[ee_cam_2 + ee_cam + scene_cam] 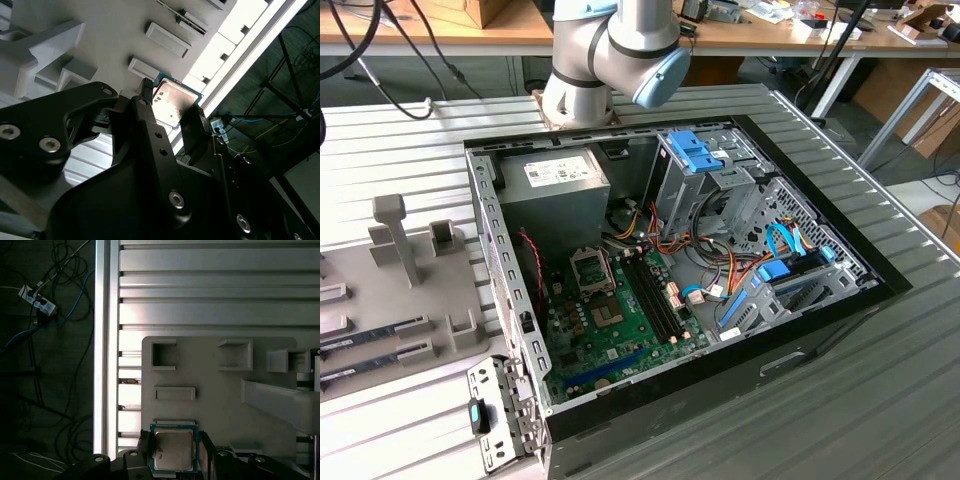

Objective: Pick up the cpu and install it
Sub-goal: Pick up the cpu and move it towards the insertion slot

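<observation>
Cpu: the cpu (172,450) sat between the black fingertips in both wrist views (172,102), silver top toward the cameras and thin green rim showing.
Jaws: the gripper (174,452) had its jaws pressed against two opposite edges of the chip, pinching it.
Under the chip: the grey fixture tray (220,390) with its raised nests lay right behind the chip. The chip had cleared the tray.
Done: the grasp looked made, as far as I could judge.
Left: the install was not yet done. The socket (591,268), centre-left in the exterior view, looked bare (a dark square inside a metal frame) on the green motherboard (620,330).
Computer case (820,320): it lay open in the middle of the exterior frame, right beside the tray, which took the left edge of that frame (380,300).
Surface: a ribbed aluminium table (880,400) carried both tray and case.
Arm: the robot arm (610,50) rose at the top centre of the exterior frame, behind the case.
Room: wooden benches (440,30) ran across the top of the exterior frame, with cables hanging and a metal stand at the upper right.
</observation>
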You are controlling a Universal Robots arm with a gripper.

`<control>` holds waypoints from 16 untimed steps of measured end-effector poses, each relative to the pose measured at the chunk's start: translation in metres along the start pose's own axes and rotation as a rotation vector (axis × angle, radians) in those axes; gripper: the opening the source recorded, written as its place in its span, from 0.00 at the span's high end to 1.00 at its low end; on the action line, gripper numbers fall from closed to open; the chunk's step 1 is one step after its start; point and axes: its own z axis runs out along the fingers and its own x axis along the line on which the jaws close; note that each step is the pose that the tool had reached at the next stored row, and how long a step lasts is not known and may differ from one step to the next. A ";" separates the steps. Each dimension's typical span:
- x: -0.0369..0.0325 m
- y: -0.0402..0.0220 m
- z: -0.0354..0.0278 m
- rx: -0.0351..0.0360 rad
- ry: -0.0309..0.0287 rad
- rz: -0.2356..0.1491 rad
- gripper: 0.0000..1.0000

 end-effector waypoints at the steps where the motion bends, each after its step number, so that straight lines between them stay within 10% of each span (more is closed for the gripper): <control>1: 0.0000 0.0000 -0.0006 0.0000 0.0000 0.000 0.53; 16: 0.0003 0.0001 -0.0090 0.0002 -0.0001 0.000 0.53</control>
